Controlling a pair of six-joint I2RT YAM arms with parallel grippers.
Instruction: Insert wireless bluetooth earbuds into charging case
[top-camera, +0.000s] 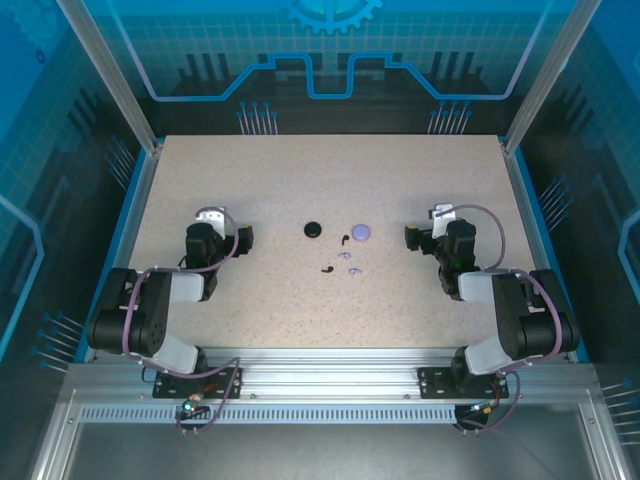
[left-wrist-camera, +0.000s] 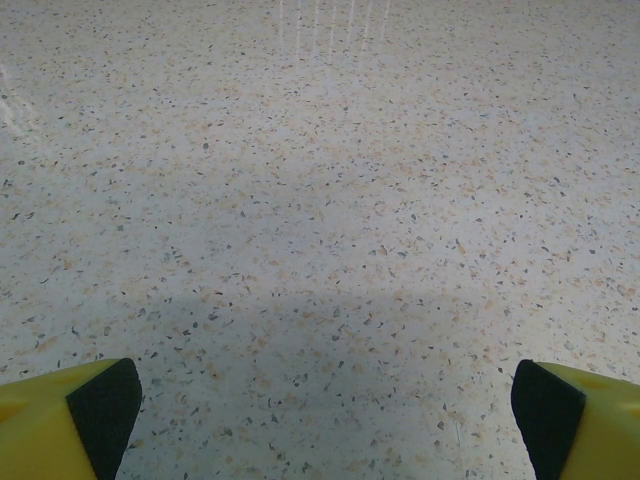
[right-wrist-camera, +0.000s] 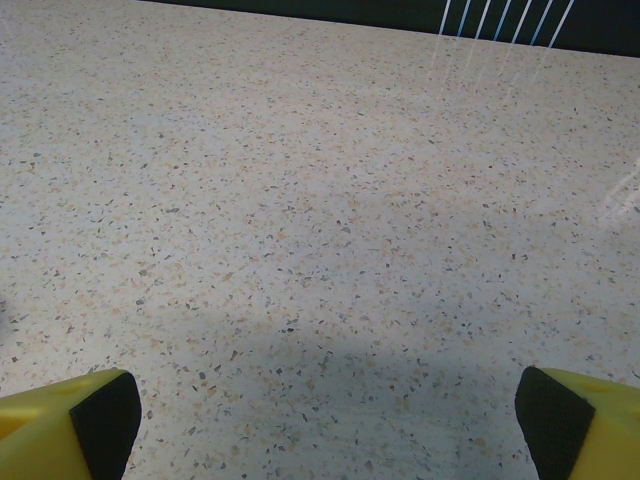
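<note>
Start of the job, by the look of it: nothing is stowed, nothing gripped. Four buds lie loose mid-table, well apart from both arms: a black bud (top-camera: 346, 239) between the two cases, a lavender bud (top-camera: 344, 254) just below it, a second lavender one (top-camera: 355, 271) nearer the arm bases, and another black one (top-camera: 327, 269) off to its left. Black case (top-camera: 312, 229) left, lavender case (top-camera: 361, 232) right, both round, on the table (top-camera: 270, 310). Lids look closed, though too small here to be sure. Left gripper (left-wrist-camera: 328, 425) jaws spread wide, only speckled tabletop between the pads; right gripper (right-wrist-camera: 330, 425) likewise spread, pinching nothing. Step in hand, as I judge it: approach. Next move calls for bringing an arm in to a case, steadying it and getting the lid up, then picking buds singly by colour, presumably black to black, lavender to lavender. Buds are tiny and curved; likely to roll or skid under a clumsy pinch, and each will probably need turning to suit its slot.
</note>
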